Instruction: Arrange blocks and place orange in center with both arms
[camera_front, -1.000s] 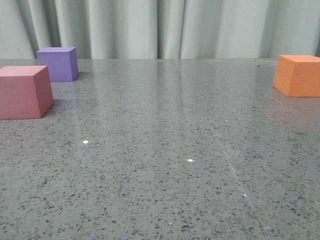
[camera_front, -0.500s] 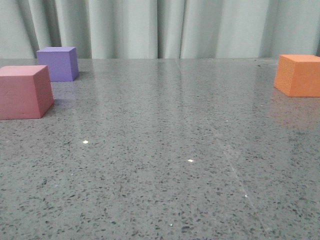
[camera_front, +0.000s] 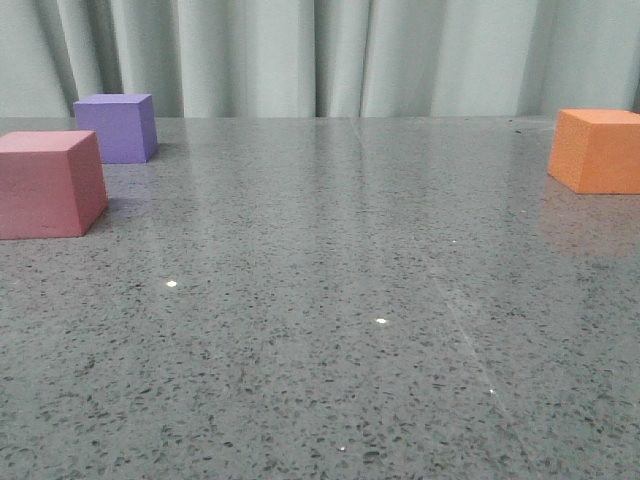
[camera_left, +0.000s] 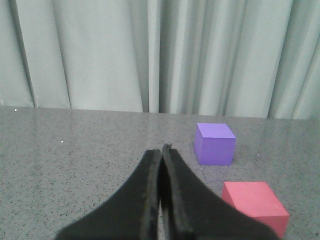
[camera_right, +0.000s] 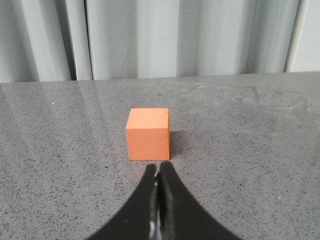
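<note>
Hands (camera_left: 162, 150) (camera_right: 157, 175), both closed, show only in wrist views.

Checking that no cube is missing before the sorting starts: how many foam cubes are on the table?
3. The pink cube sits at the near left, the purple cube just behind it, and the orange cube alone at the far right edge. None looks hidden.

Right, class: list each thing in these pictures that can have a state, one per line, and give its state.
pink cube: resting flat on the table, far left, not held.
purple cube: resting flat, behind the pink cube, apart from it.
orange cube: resting flat, far right, not held.
left gripper: fingers shut, holding nothing.
right gripper: fingers shut, empty, high above the table and well back from the orange cube.
table: middle bare.
</note>
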